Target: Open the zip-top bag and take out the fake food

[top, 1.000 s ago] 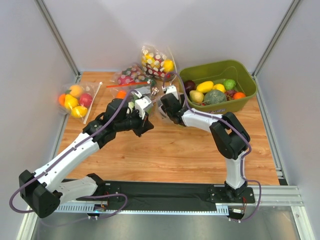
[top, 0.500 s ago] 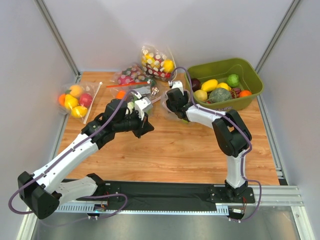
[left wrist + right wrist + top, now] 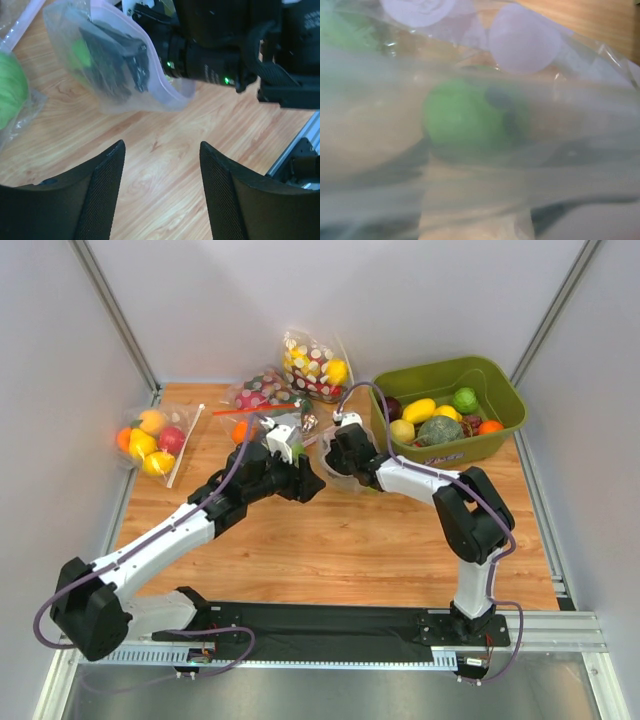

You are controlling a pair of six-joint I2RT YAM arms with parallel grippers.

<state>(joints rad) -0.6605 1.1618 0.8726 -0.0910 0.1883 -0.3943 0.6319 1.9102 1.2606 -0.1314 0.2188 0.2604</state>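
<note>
The clear zip-top bag [image 3: 150, 95] lies on the wood with its pale zip strip [image 3: 152, 60] gaping, mouth towards my right arm. My right gripper [image 3: 343, 454] is pushed inside it; its dark fingers [image 3: 117, 65] show through the plastic next to a green fake fruit [image 3: 80, 54]. In the right wrist view, wrinkled plastic covers the lens and a green fruit [image 3: 470, 117] sits just ahead of the blurred jaws; whether they grip it is unclear. My left gripper [image 3: 162, 147] hovers open over bare wood, just short of the bag, holding nothing [image 3: 304, 483].
A green bin [image 3: 500, 435] of fake produce stands at the back right. A polka-dotted bag [image 3: 312, 365], a bag with a red zip strip [image 3: 262, 400] and a filled bag [image 3: 150, 438] at the far left lie behind. An orange fruit [image 3: 240, 430] sits in the red-strip bag behind my left arm.
My left gripper has opened and shifted right, towards the bag. My right gripper has narrowed its jaws and stays inside the bag near the bin.
</note>
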